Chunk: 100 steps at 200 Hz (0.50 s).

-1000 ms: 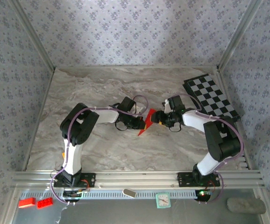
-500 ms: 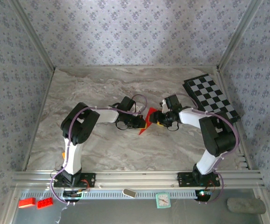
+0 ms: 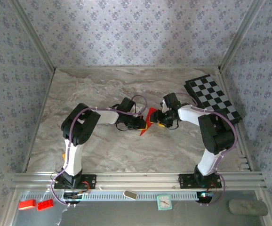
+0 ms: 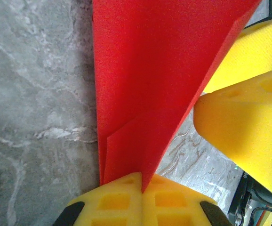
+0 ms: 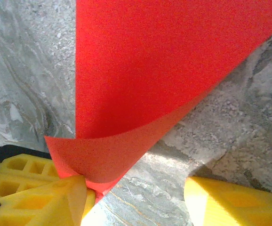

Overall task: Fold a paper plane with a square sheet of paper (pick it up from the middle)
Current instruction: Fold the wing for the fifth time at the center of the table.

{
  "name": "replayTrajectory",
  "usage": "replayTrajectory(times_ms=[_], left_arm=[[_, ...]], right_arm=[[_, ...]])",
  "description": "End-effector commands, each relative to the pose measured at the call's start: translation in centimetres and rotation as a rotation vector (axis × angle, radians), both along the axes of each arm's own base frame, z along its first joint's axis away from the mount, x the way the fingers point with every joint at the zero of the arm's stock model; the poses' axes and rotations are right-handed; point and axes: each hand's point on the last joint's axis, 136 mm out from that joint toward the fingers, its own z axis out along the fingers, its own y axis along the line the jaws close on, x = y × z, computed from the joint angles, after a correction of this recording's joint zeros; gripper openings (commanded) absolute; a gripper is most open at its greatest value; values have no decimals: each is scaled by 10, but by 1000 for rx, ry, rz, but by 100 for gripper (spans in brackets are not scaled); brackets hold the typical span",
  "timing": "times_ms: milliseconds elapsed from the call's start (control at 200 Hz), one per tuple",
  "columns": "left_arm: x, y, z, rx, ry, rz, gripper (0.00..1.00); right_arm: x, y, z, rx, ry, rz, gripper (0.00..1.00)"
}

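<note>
Folding seems in hand: at the middle of the table point(image 3: 93, 89), the left gripper point(image 4: 140, 181) pinches the square sheet of paper point(image 3: 148, 118), already a folded wedge, from 9 o'clock. The right gripper point(image 5: 138, 188), at 3 o'clock, gapes wide and empty; next it should probably clamp the curled edge.

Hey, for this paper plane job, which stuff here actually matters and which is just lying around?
Part of the job:
red paper
left gripper, clamped on the paper
right gripper, open next to it

Just lying about:
checkered board
red bricks
grey lump
</note>
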Motion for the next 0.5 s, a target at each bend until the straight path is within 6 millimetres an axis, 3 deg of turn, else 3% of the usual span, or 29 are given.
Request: replayTrajectory(times_ms=[0, 495], left_arm=[[-6, 6, -18, 25, 44, 3, 3], [-9, 9, -18, 27, 46, 7, 9]], right_arm=[[-1, -9, -31, -126, 46, -31, 63], [-7, -21, -64, -360, 143, -118, 68]])
